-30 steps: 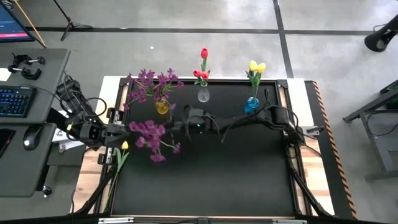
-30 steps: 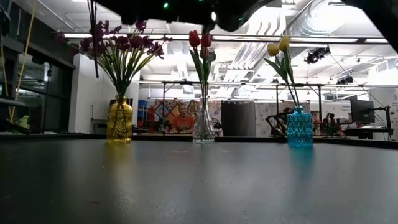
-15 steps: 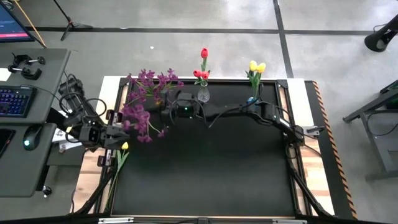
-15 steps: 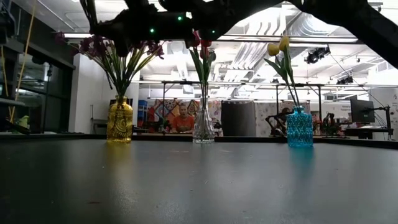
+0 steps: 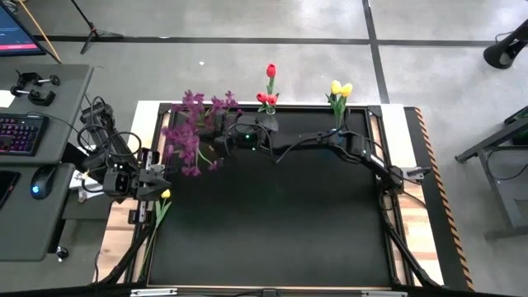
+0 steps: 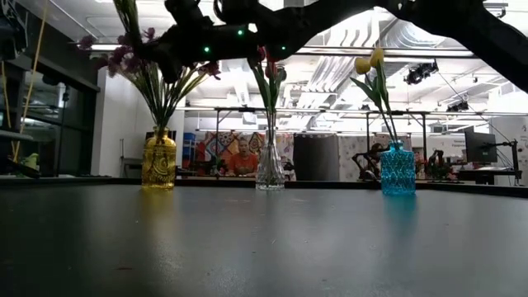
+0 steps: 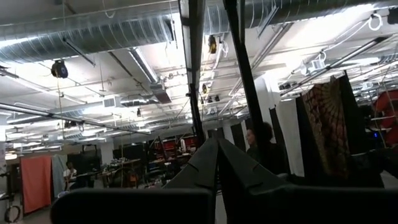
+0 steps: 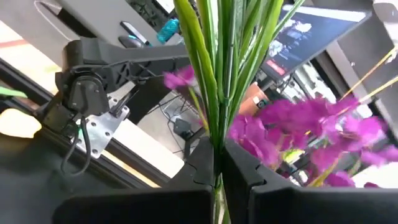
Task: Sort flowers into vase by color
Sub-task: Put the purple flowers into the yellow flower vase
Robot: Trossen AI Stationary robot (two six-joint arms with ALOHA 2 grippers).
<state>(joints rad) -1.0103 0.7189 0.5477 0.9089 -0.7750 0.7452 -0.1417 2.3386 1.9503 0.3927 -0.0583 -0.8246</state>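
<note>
Three vases stand along the far edge: a yellow one (image 6: 158,161) with purple sprays (image 5: 206,107), a clear one (image 6: 270,165) with red tulips (image 5: 268,97), and a blue one (image 6: 398,169) with yellow tulips (image 5: 339,89). My right gripper (image 5: 213,142) reaches across from the right, level, shut on another purple spray (image 5: 183,148) held next to the yellow vase. My left gripper (image 5: 153,180) waits shut at the table's left edge, pointing up, touching nothing. A yellow tulip (image 5: 162,201) lies flat by that edge. My right gripper pinches the spray's bundle of green stems (image 8: 214,134) between its two fingers (image 8: 202,163). The fingers come level from the table's right and lie across the stems. The spray is lifted clear of the table, its purple blossoms (image 5: 181,150) to the left of the fingers.
A desk with a keyboard (image 5: 21,132) and mouse (image 5: 37,188) stands left of the table. Cables (image 5: 99,136) lie by the left arm's base. The dark tabletop (image 5: 272,223) spreads out in front of the vases. A person (image 6: 242,157) sits in the room behind.
My right gripper has carried the purple spray from the table's left middle toward the far left, up to the yellow vase, staying shut. The spray has turned about as it went and now hangs next to the vase's own purple sprays.
</note>
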